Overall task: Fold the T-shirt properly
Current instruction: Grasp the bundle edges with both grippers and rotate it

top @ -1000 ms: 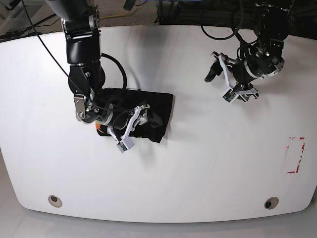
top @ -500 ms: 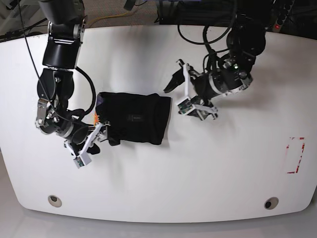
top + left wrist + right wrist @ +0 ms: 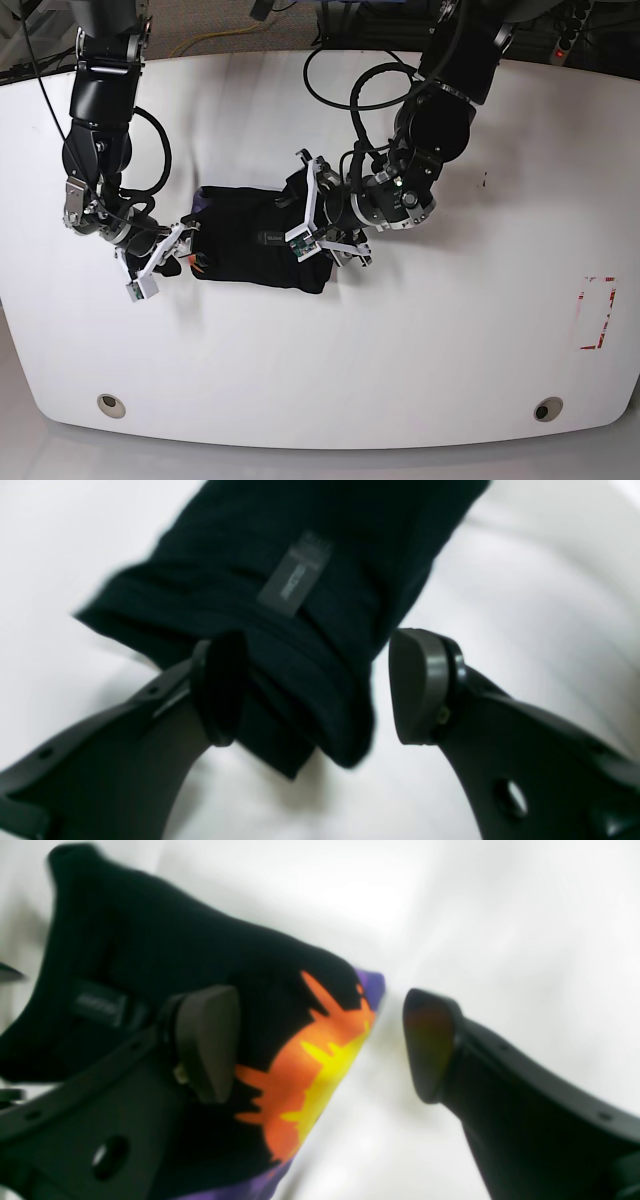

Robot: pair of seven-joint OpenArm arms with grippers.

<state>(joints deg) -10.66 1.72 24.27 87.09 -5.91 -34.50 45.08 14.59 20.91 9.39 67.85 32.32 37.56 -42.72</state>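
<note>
The T-shirt (image 3: 250, 245) lies folded into a black rectangle on the white table (image 3: 450, 340). My left gripper (image 3: 312, 222) stands open at its right end. In the left wrist view, the left gripper (image 3: 320, 690) straddles a layered corner of the T-shirt (image 3: 350, 540), which carries a small grey label (image 3: 295, 575); a gap shows beside the right fingertip (image 3: 417, 687). My right gripper (image 3: 165, 258) is open at the shirt's left end. Seen from the right wrist, the right gripper (image 3: 320, 1042) has the orange-yellow print (image 3: 310, 1055) on the T-shirt (image 3: 150, 955) between its fingers, apart from the right pad (image 3: 430, 1045).
A red-marked rectangle (image 3: 597, 312) sits near the table's right edge. Two round fittings (image 3: 111, 405) (image 3: 546, 409) are set near the front edge. Cables (image 3: 360, 90) trail from the back over the table behind the left arm.
The left arm swung from the back right down to the shirt's right end. The right gripper pulled off the shirt to the left and now sits at its left edge.
</note>
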